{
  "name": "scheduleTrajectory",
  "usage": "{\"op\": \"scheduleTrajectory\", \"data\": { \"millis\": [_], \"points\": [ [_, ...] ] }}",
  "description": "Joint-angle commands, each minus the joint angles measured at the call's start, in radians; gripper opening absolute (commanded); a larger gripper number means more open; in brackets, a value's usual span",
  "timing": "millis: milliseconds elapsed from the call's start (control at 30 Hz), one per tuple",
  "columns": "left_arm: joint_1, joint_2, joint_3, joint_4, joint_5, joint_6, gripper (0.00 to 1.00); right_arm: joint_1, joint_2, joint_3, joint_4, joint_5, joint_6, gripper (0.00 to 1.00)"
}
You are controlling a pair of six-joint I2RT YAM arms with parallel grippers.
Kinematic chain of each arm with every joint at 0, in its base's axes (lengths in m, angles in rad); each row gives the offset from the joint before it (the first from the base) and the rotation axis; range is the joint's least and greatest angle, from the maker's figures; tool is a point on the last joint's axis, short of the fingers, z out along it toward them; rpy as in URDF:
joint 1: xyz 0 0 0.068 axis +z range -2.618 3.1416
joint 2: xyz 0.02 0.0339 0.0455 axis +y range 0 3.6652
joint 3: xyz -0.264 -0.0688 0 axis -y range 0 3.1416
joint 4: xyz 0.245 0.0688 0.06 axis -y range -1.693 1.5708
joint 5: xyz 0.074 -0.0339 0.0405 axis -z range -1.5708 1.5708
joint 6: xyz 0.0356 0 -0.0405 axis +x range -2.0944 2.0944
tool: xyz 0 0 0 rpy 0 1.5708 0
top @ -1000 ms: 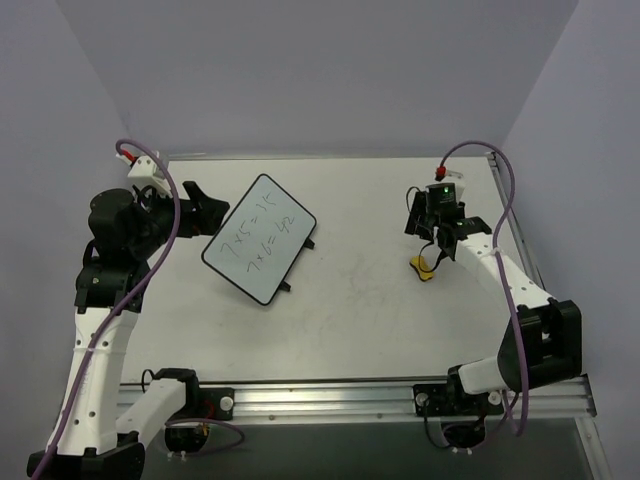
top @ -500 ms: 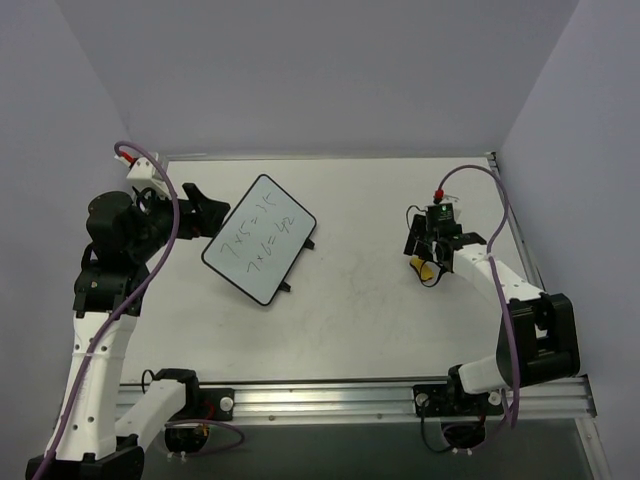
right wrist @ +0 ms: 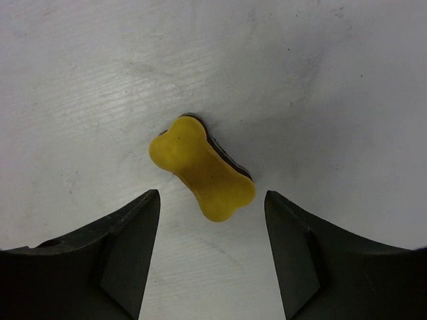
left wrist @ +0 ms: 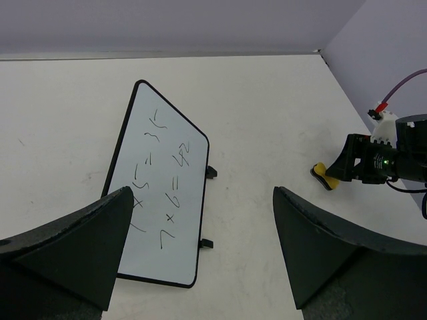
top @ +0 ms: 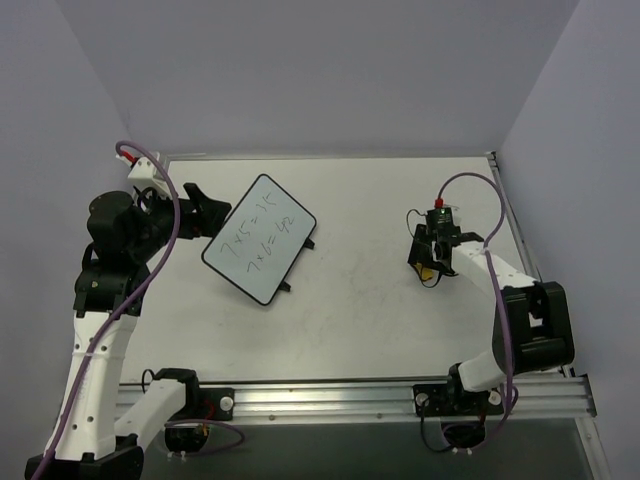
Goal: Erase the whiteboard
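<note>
The whiteboard (top: 260,238) lies at the table's left centre, turned at an angle, with dark handwritten sums on it; it also shows in the left wrist view (left wrist: 163,200). My left gripper (top: 210,205) is open and empty, held above the table just left of the board (left wrist: 203,197). A yellow bone-shaped eraser (right wrist: 202,177) with a black underside lies flat on the table at the right. My right gripper (right wrist: 212,195) is open and points down at a slant over it, with one finger on each side and neither touching. From the top view the gripper (top: 428,262) mostly covers the eraser (top: 425,269).
The white table (top: 360,320) has a metal rail along its near edge (top: 350,395) and purple-grey walls behind and beside it. A purple cable (top: 480,190) loops over the right arm.
My right gripper has come toward the near side and down, from beyond the eraser to right over it. The left arm and the whiteboard have not moved.
</note>
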Motion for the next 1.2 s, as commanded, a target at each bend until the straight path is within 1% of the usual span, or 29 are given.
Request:
{"op": "scheduleTrajectory", "data": {
  "millis": [0,167,300,900,1067,1167],
  "points": [
    [-0.008,-0.007,0.002,0.052,0.000,-0.003,0.94,-0.004,0.015,0.052,-0.073,0.009,-0.018,0.59],
    [-0.017,-0.007,0.005,0.047,-0.006,0.001,0.94,-0.004,0.056,0.066,-0.093,0.004,-0.022,0.59],
    [-0.022,-0.008,0.005,0.048,-0.010,0.003,0.94,-0.003,0.087,0.078,-0.098,-0.002,-0.027,0.57],
    [-0.031,-0.002,0.007,0.043,-0.019,0.007,0.94,-0.004,0.202,0.153,-0.035,-0.023,-0.024,0.57],
    [-0.031,-0.001,0.007,0.043,-0.024,0.009,0.94,-0.004,0.232,0.191,-0.020,-0.062,-0.001,0.56],
    [-0.031,-0.001,0.007,0.041,-0.024,0.009,0.94,-0.004,0.239,0.219,-0.030,-0.043,-0.002,0.57]
  ]
}}
